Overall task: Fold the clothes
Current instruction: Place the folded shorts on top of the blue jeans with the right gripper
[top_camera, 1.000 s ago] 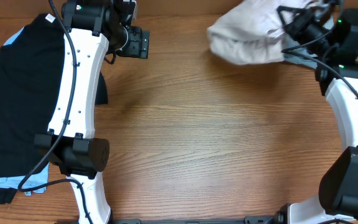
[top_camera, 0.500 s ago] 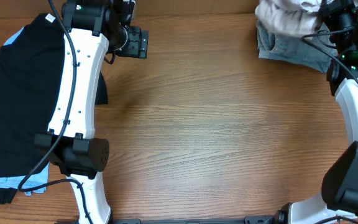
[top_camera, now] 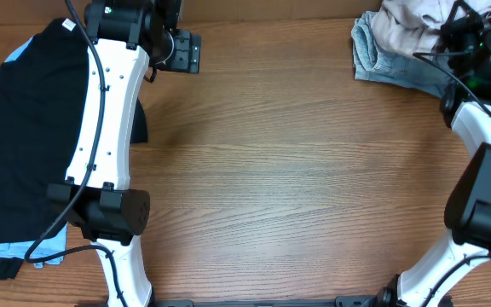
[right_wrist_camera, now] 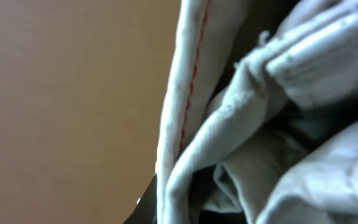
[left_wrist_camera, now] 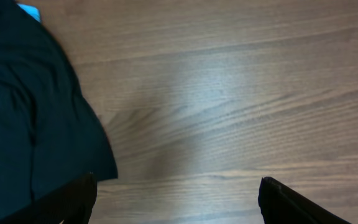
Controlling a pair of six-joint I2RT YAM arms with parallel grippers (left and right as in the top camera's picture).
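The beige khaki shorts (top_camera: 412, 15) are a crumpled bundle at the far right corner of the table, partly out of view. My right gripper (top_camera: 452, 24) is shut on them. In the right wrist view the khaki cloth (right_wrist_camera: 291, 68) with a seam fills the right half and hides the fingers. My left gripper (top_camera: 186, 51) is open and empty over bare wood at the far left. Its two finger tips frame the table in the left wrist view (left_wrist_camera: 179, 205).
Light-blue denim shorts (top_camera: 395, 66) lie flat under the khaki bundle at the far right. A black T-shirt (top_camera: 24, 145) covers the left side, with its edge in the left wrist view (left_wrist_camera: 23, 112). Light-blue cloth (top_camera: 45, 249) shows under it.
My right gripper has carried the khaki bundle to the right and back into the far corner, which uncovered the denim shorts. The left arm has hardly moved.
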